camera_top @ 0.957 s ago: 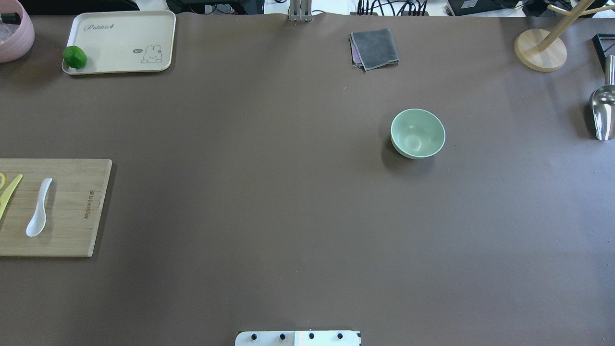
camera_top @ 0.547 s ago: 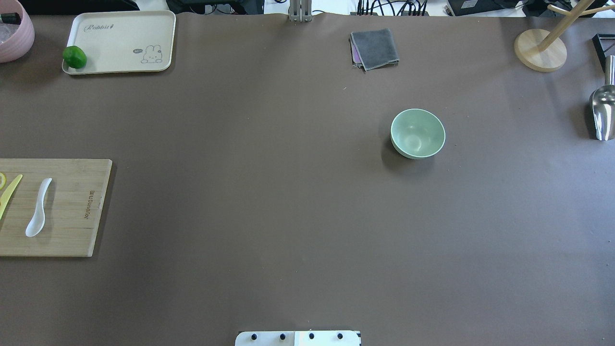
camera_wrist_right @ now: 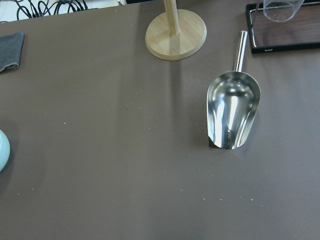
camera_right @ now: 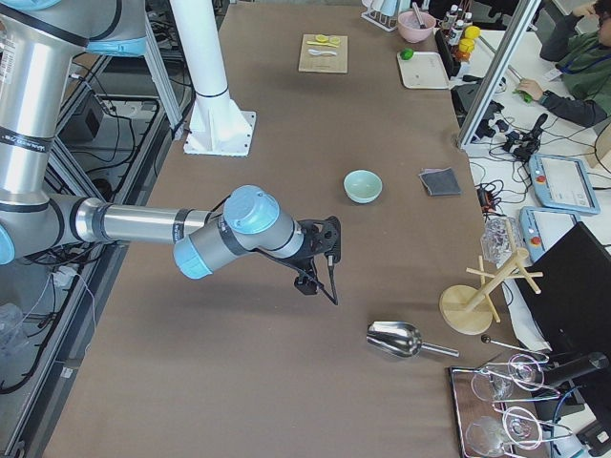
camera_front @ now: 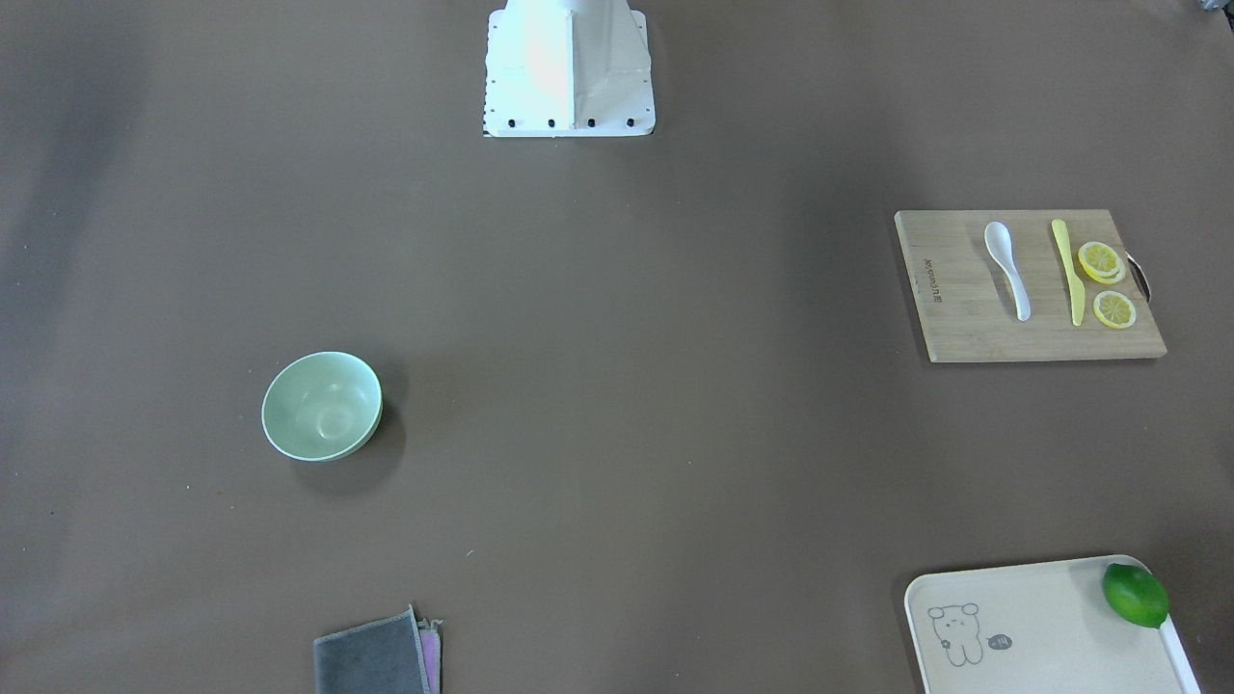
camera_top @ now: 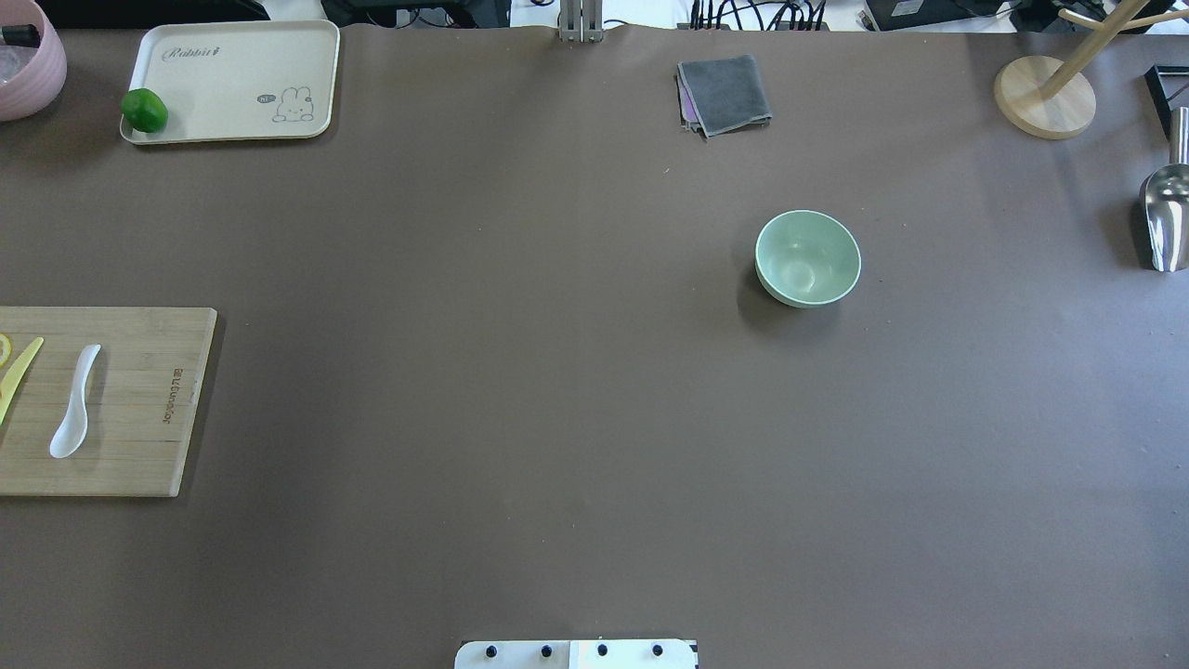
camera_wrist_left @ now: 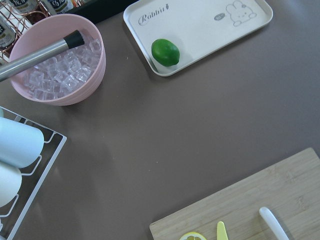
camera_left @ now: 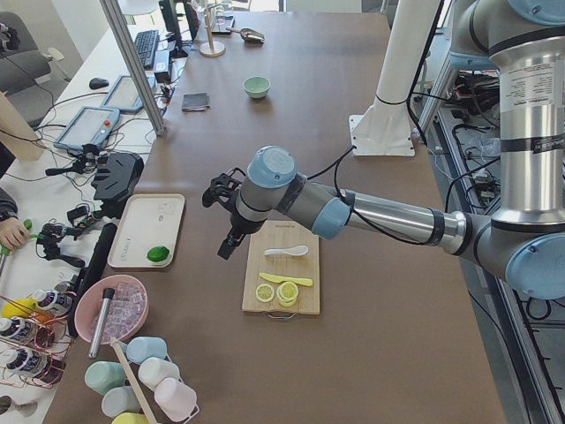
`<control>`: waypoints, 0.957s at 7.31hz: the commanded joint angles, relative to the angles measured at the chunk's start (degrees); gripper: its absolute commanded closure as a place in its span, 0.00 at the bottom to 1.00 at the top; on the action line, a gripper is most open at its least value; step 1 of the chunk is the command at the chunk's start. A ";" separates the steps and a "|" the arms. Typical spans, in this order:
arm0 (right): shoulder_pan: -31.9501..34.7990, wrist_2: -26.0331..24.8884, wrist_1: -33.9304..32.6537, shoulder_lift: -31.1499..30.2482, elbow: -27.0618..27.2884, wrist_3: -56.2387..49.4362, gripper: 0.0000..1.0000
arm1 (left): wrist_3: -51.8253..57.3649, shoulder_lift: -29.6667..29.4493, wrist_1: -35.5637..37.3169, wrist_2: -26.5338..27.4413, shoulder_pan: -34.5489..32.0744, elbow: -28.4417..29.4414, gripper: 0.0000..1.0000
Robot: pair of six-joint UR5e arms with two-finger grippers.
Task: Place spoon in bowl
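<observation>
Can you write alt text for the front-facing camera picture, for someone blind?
A white spoon lies on a wooden cutting board at the picture's right, beside a yellow knife and lemon slices; an empty mint-green bowl sits far across the brown table at the left.

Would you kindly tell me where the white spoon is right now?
Overhead view: the spoon lies on the cutting board at the left edge, beside the yellow knife, far from the bowl.
</observation>
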 commanded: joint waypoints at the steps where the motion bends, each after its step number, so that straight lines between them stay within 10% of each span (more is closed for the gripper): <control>1: -13.12 -9.28 -0.02 5.72 -0.03 18.95 0.00 | -6.39 -0.12 -7.30 -1.23 1.77 2.05 0.01; 7: -49.90 -41.05 -0.28 22.25 -2.66 58.14 0.22 | -6.31 0.23 -7.77 -1.23 3.81 2.15 0.01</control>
